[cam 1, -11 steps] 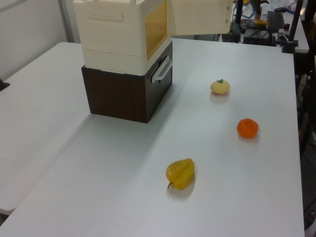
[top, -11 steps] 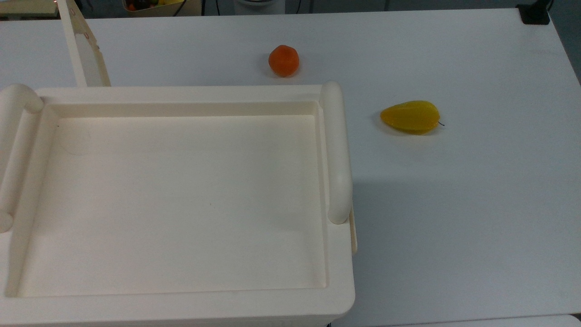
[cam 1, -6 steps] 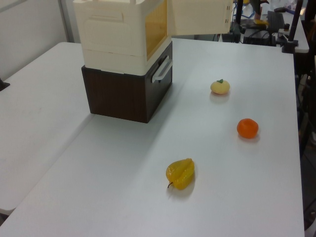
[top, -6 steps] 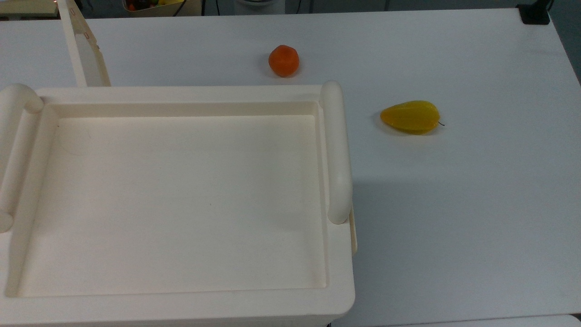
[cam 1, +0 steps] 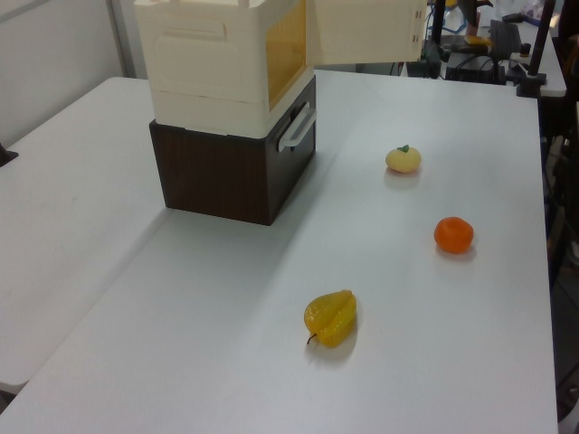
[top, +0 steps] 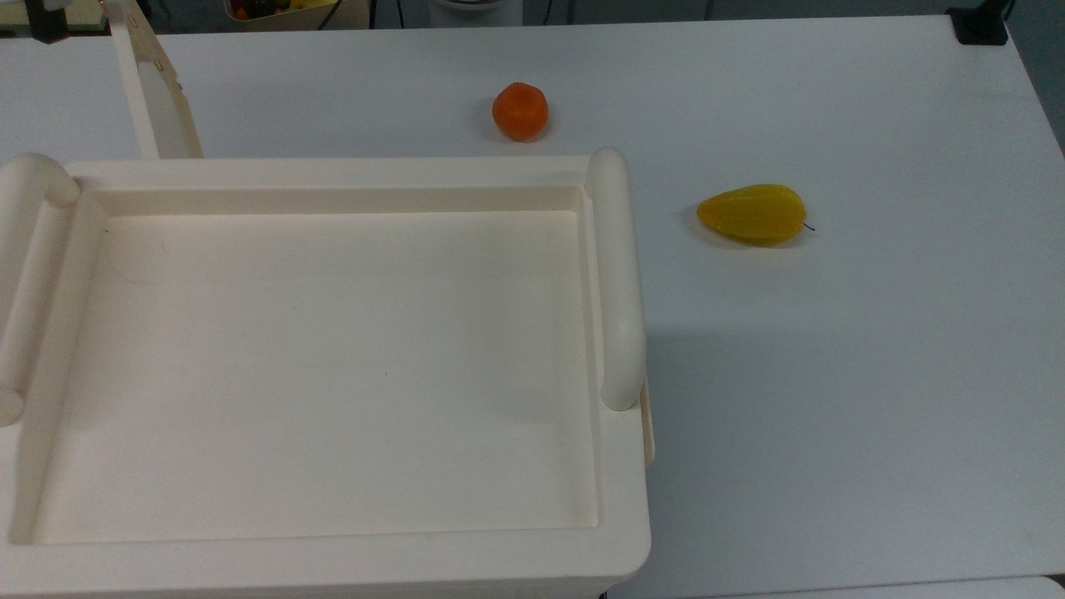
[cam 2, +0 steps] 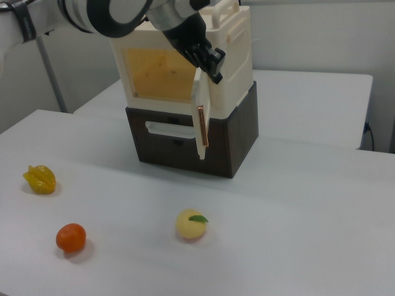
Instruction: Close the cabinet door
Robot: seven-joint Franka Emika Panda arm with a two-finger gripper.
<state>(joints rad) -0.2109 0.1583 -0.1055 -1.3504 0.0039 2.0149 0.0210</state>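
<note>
In the right view the hand (cam 2: 213, 65) sits at the top edge of the open cabinet door (cam 2: 202, 117); how far apart its fingers stand cannot be told. The door swings out from the cream cabinet (cam 2: 185, 55), which rests on a dark brown drawer unit (cam 2: 185, 139). On the white table (cam 2: 296, 209) an orange (cam 2: 71, 238), a yellow starfruit (cam 2: 40, 179) and a pale peach (cam 2: 191, 224) lie well apart; the top view shows the cabinet's recessed top (top: 333, 366).

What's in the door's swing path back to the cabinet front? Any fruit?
Nothing visible. The cabinet door stands open off the cabinet, with the gripper at its top edge. The orange, peach and starfruit lie on the table, away from it.
</note>
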